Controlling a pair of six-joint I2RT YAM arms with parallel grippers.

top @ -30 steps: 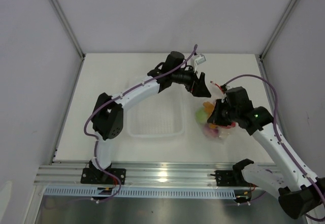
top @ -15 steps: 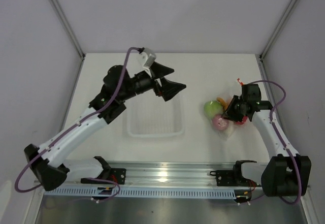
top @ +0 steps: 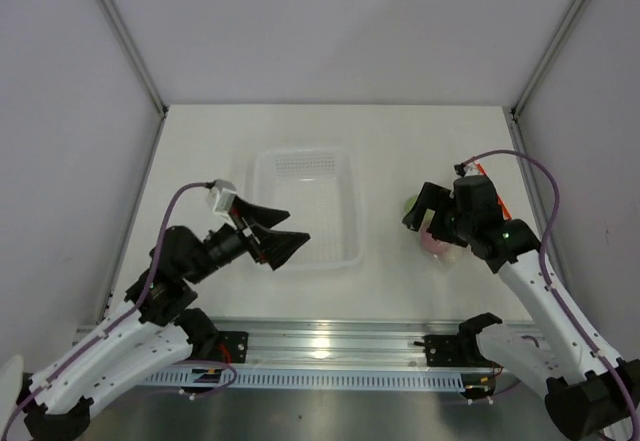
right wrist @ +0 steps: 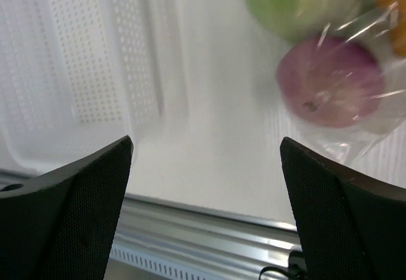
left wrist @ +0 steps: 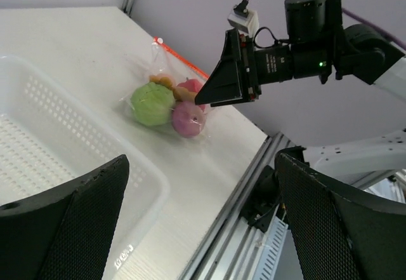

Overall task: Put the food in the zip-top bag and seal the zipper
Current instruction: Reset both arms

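The zip-top bag [left wrist: 166,96] lies on the table right of the tray, with the food inside it: a green cabbage [left wrist: 152,103], a pink round piece [left wrist: 188,119], a red piece [left wrist: 190,86] and an orange lumpy piece [left wrist: 161,79]. Its orange-red zipper [left wrist: 181,58] runs along the bag's far edge. My right gripper [top: 428,219] hovers open just above the bag [top: 440,246], holding nothing. In the right wrist view the cabbage [right wrist: 298,0] and the pink piece [right wrist: 330,80] lie ahead of the right gripper [right wrist: 206,139]. My left gripper [top: 285,227] hangs open and empty near the tray's front left corner.
A rigid clear perforated tray [top: 350,201] stands mid-table, between the two grippers; it also shows as the tray [left wrist: 38,134] in the left wrist view and the tray [right wrist: 76,70] in the right wrist view. The metal rail [top: 330,346] runs along the near edge.
My right gripper has opened and let go of the bag, which now rests on the table. The left arm has swung back from the far side of the tray to its near left.
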